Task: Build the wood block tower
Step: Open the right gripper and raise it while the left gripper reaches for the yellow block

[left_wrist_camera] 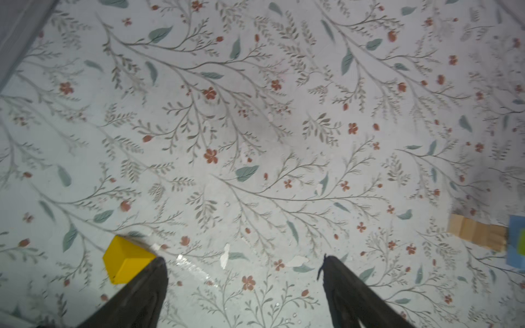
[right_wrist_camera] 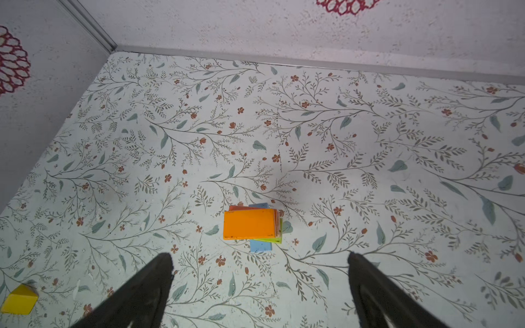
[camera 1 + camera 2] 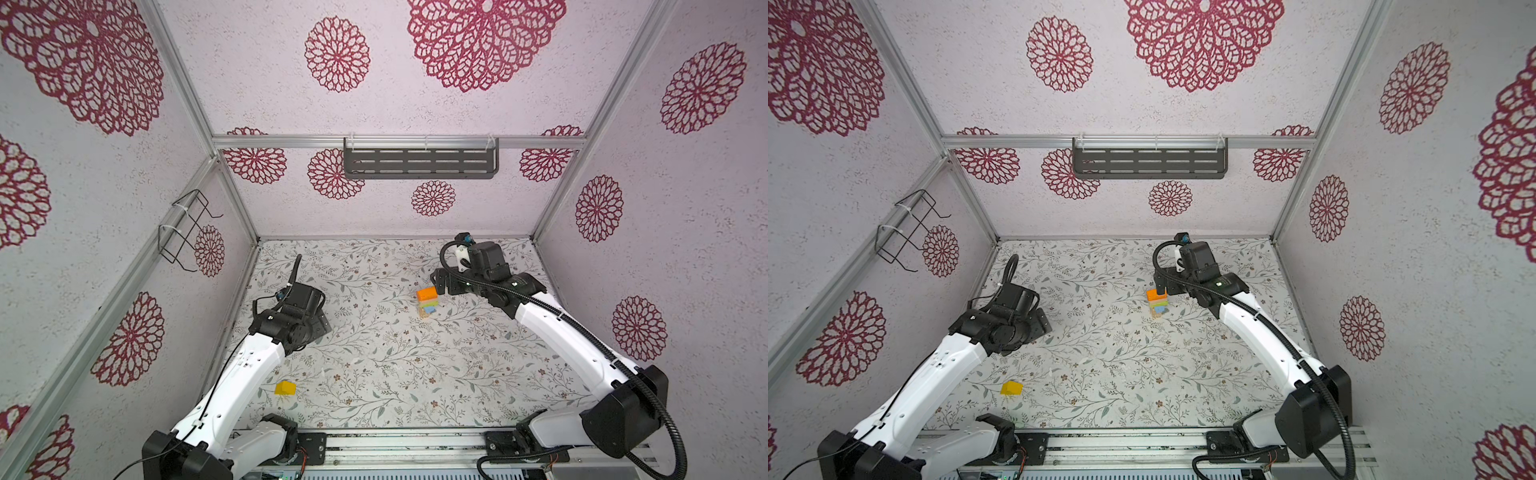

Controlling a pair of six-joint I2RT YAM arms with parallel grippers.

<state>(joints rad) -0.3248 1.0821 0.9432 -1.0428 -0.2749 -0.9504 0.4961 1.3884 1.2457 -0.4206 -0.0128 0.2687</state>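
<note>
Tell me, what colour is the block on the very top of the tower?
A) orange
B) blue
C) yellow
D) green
A: the orange block sits on top of the tower, with green and blue pieces peeking out below it, while the yellow block lies by itself away from the stack.

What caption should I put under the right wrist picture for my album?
Open right claw beside the tower, orange block on top; one yellow block lies apart.
</note>
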